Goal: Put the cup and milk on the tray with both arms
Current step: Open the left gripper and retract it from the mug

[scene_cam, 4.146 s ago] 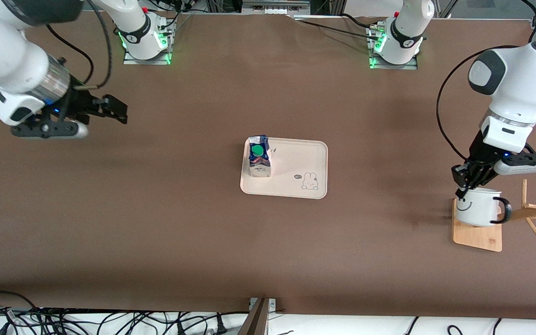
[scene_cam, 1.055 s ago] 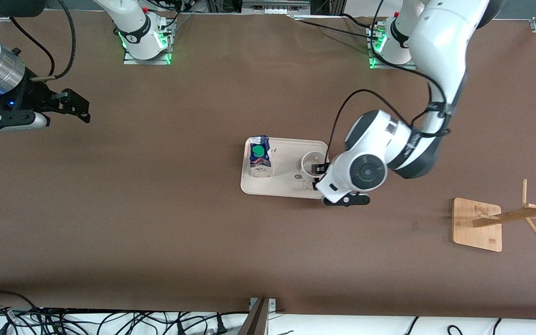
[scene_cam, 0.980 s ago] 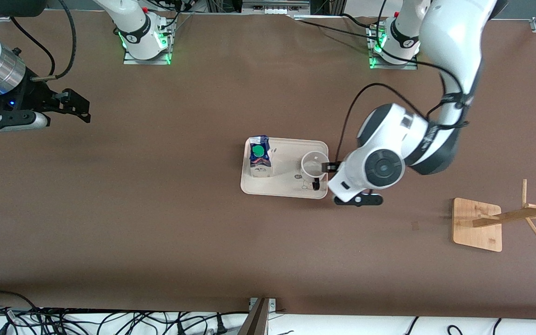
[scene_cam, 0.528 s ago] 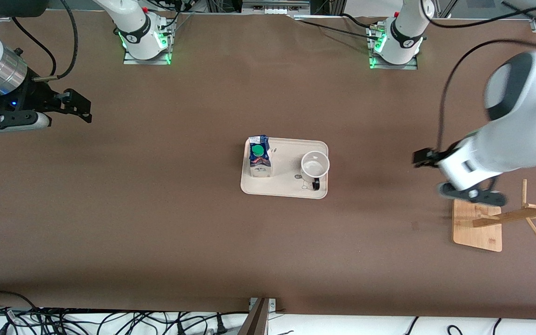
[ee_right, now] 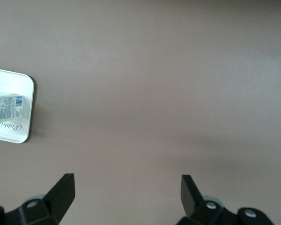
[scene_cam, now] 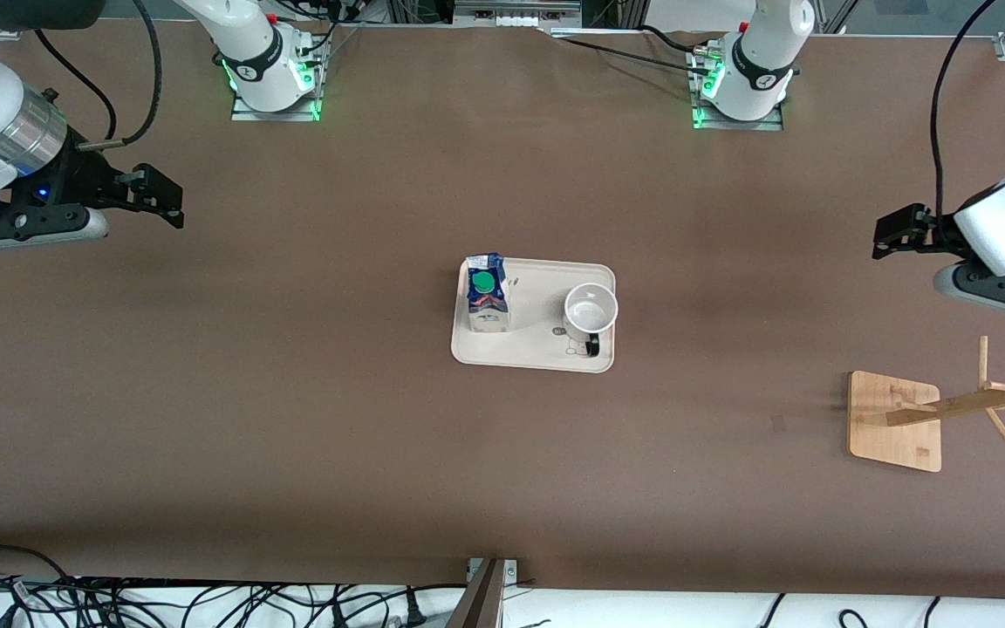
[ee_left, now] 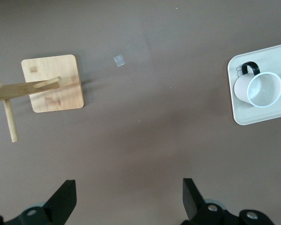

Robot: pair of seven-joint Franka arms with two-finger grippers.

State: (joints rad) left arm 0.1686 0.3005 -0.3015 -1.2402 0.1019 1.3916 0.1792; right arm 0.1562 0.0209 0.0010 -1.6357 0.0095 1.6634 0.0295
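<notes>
Cup (scene_cam: 591,310) and milk (scene_cam: 487,293) both stood upright on the tray (scene_cam: 534,349), mid-desk (scene_cam: 337,419). Milk sat at the tray's end toward the right arm, green cap up. Cup sat at the end toward the left arm, mouth up, handle pointing toward the front camera, partly covering the rabbit print. The two were apart, not touching.

Left end effector (scene_cam: 891,234) was up over bare desk at the left arm's end, fingers (ee_left: 65,199) spread wide, holding nothing. Right end effector (scene_cam: 162,194) was over bare desk at the right arm's end, also spread and empty.

Wooden rack (scene_cam: 895,420) stood on the desk at the left arm's end, nearer the front camera than the tray; pegs bare.
</notes>
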